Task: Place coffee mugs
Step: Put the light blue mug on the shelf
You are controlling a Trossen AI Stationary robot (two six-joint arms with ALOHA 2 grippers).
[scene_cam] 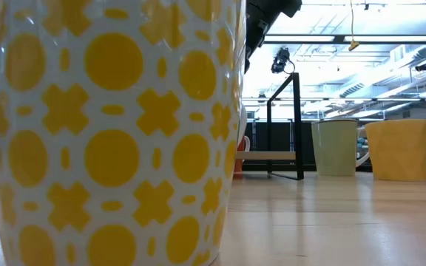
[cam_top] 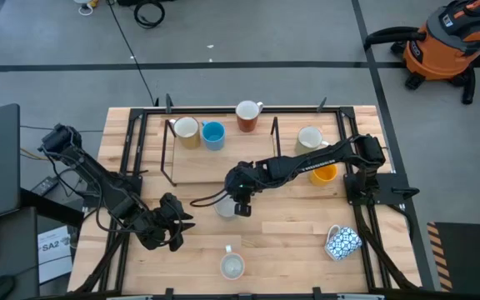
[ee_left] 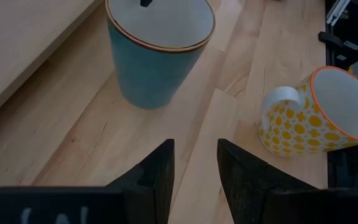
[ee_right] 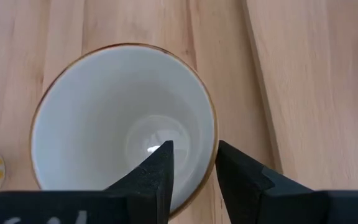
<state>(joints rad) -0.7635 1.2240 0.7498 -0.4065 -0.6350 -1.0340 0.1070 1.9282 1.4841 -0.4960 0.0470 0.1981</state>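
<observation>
A grey-blue mug [cam_top: 224, 206] with a white inside stands upright on the table's middle; it also shows in the left wrist view [ee_left: 157, 56]. My right gripper [ee_right: 195, 168] hangs over it, open, pointing down. One finger [ee_right: 160, 171] is inside the mug [ee_right: 123, 124] and the other outside the wall. My left gripper [ee_left: 195, 165] is open over bare wood at the near left [cam_top: 173, 225]. A yellow-patterned mug [ee_left: 319, 115] stands upright near the front edge [cam_top: 232, 266]. A blue-and-white mug [cam_top: 342, 242] lies on its side. My right gripper comes from above and stands astride the grey-blue mug's rim [ee_right: 214, 146], one finger inside and one outside. The gap between the fingers is wider than the wall. I cannot tell whether either finger touches it. The mug rests with its base on the table.
On the raised board at the far side stand a cream mug [cam_top: 187, 130], a blue mug [cam_top: 213, 134] and a red-brown mug [cam_top: 247, 116]; a pale mug [cam_top: 309, 137] stands on the table to the right of the board. An orange-yellow mug [cam_top: 324, 173] sits beside the right arm. Black frame bars [scene_cam: 299, 125] edge the board.
</observation>
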